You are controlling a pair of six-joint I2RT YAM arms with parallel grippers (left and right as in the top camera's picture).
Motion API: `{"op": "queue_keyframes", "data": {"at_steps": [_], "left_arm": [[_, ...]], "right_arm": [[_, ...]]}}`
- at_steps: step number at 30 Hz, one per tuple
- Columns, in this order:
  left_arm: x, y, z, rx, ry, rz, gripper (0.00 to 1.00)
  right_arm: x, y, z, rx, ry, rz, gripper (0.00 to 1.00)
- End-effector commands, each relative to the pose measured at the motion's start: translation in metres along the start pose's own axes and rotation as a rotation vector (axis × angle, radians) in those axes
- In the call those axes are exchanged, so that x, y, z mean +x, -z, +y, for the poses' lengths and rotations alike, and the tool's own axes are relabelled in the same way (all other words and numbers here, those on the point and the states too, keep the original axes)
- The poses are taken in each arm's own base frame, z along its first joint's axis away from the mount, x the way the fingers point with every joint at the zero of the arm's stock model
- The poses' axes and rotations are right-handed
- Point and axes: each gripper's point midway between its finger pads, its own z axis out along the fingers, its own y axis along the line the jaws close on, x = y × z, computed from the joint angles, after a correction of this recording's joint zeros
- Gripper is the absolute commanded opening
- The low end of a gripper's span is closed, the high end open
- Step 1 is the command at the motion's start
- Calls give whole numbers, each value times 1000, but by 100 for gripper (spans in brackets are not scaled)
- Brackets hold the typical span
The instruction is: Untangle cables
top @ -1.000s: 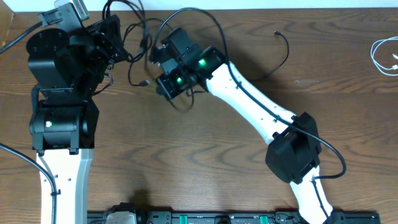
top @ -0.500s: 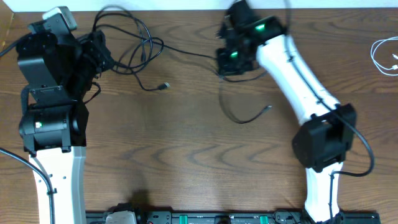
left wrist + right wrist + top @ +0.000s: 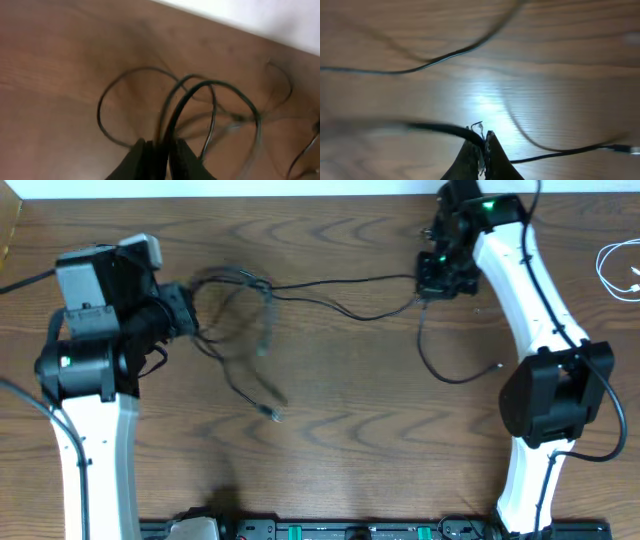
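Thin black cables (image 3: 240, 300) lie looped on the wooden table at the left, with one strand (image 3: 340, 290) stretched rightward. My left gripper (image 3: 185, 315) is opening around black loops; in the left wrist view the loops (image 3: 200, 95) rise from between its fingers (image 3: 160, 150). My right gripper (image 3: 432, 280) at the far right holds the stretched strand's other end; the right wrist view shows its fingers (image 3: 484, 142) shut on a black cable (image 3: 445, 129). A loose end (image 3: 275, 413) with a plug lies mid-table, and a tail (image 3: 450, 370) hangs below the right gripper. A white cable (image 3: 618, 268) lies at the right edge.
The wooden table's far edge (image 3: 300, 192) meets a white wall. A black rail (image 3: 340, 530) with connectors runs along the front edge. The arm bases stand at the front left and front right.
My right gripper has pulled its black cable from the left-centre to the far right, stretching a strand across the table. The left arm shifted slightly forward; the tangle has opened into looser loops.
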Motion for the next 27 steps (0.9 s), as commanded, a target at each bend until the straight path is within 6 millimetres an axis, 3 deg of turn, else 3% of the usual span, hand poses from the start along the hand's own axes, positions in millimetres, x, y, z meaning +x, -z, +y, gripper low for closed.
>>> {"op": "queue_keyframes", "data": {"at_steps": [1, 8, 13, 21, 27], "left_arm": [[10, -11, -19, 151, -96, 89, 26], [40, -40, -29, 286, -114, 264, 29], [52, -53, -41, 382, -189, 320, 40], [65, -71, -77, 479, -379, 335, 54], [64, -101, -106, 517, -481, 297, 55]], "right_arm": [[-7, 8, -36, 74, -76, -27, 1], [-4, 11, -51, 84, -91, -3, 1], [-1, 11, -49, 86, -60, 8, 1], [3, 11, -50, 89, -36, 25, 1], [5, 11, -50, 91, -22, 36, 1]]}}
